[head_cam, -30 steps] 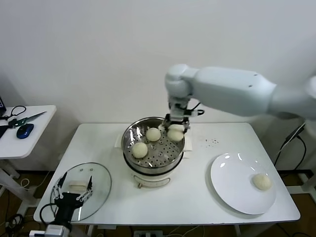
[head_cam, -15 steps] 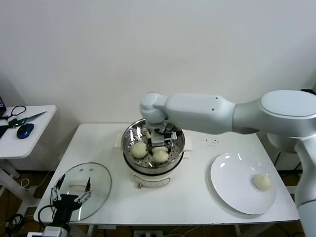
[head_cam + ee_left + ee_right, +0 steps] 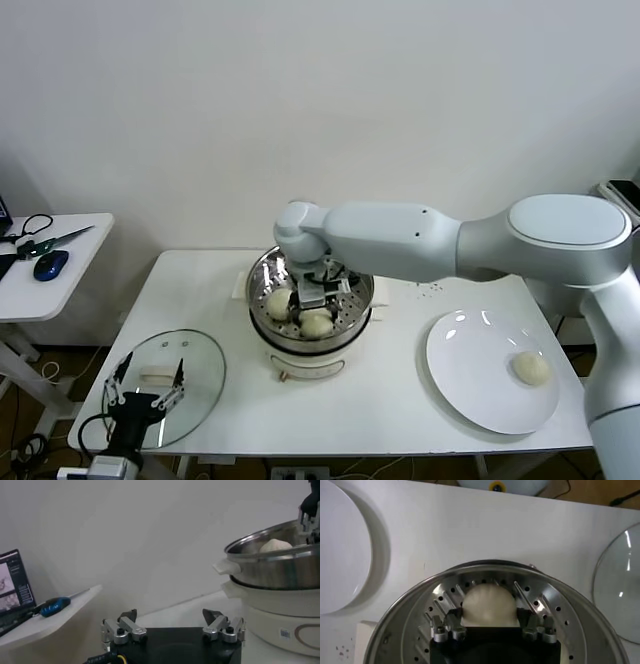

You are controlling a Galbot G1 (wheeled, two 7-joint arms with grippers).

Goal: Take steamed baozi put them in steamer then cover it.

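The right gripper (image 3: 315, 297) is down inside the steamer (image 3: 311, 302), reaching in from the robot's right, and its jaws are open around a steamed baozi (image 3: 317, 322) at the near side of the perforated basket. From the right wrist view that bun (image 3: 488, 605) sits squarely between the two fingers (image 3: 445, 626), resting low on the basket floor, with the steel wall (image 3: 410, 610) curving round it. Another baozi (image 3: 278, 303) lies just to the left of it in the basket; a third is hidden under the arm, if there at all — cannot tell. One more baozi (image 3: 531, 368) waits alone on the white plate (image 3: 470, 350) at the right of the table (image 3: 400, 420). The glass cover (image 3: 190, 370) lies flat at the near-left corner of the table, well apart from the steamer. The left gripper (image 3: 148, 400) hovers over that cover, jaws spread wide and holding nothing. On the side table (image 3: 60, 290) are a blue mouse (image 3: 50, 265) and scissors (image 3: 45, 241).
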